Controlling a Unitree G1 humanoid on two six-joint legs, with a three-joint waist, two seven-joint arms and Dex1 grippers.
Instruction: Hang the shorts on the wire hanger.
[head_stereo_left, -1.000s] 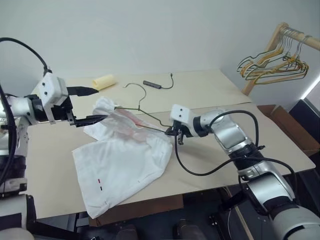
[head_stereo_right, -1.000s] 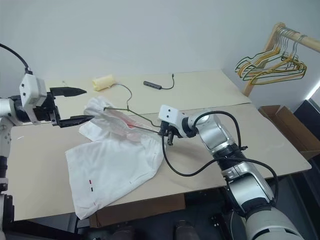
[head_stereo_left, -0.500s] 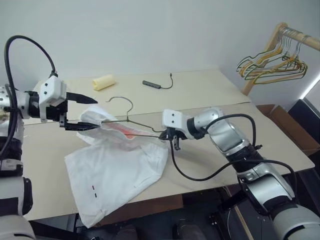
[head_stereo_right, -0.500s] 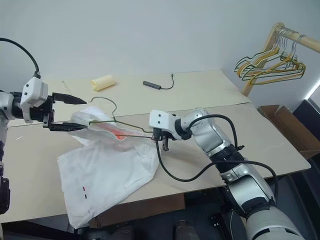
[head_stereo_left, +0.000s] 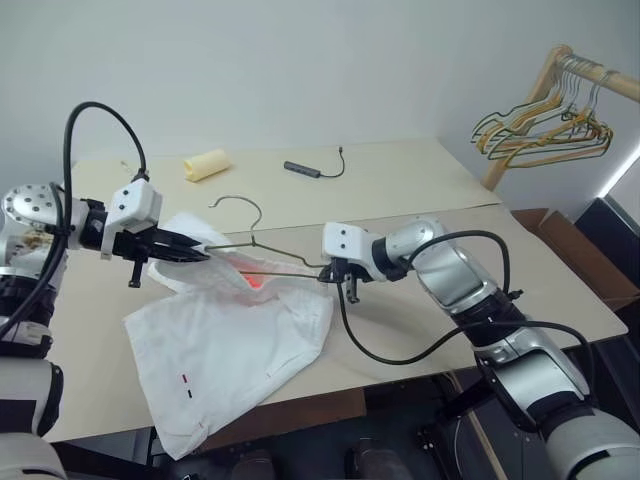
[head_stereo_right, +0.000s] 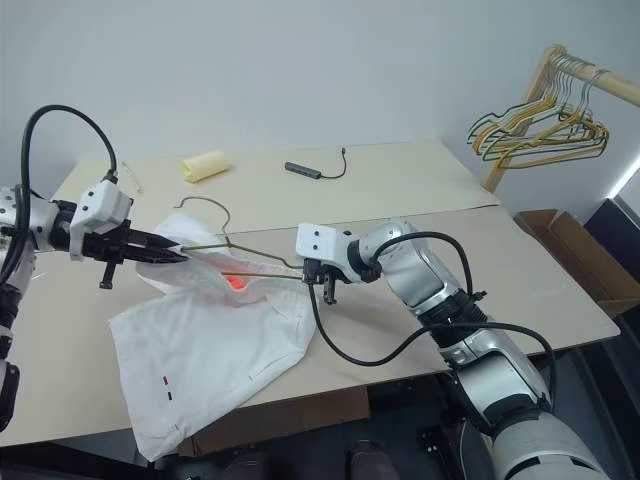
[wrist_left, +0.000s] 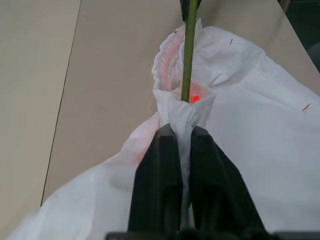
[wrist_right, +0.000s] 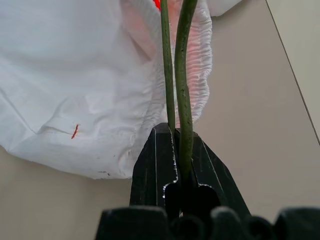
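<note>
The white shorts (head_stereo_left: 225, 345) (gathered waistband lifted) sprawl on the worktop, the thin olive wire hanger (head_stereo_left: 262, 254) threaded partway inside.

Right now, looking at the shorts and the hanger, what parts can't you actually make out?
- Far end of the hanger: inside the shorts, covered by cloth in the head views.
- What the red glow is, in the left wrist view: folds of waistband hide its source.
- How much cloth the left end effector pinches: its own fingers cover it.
- Small dark stick with a cable, far on the table: too small to identify.
</note>
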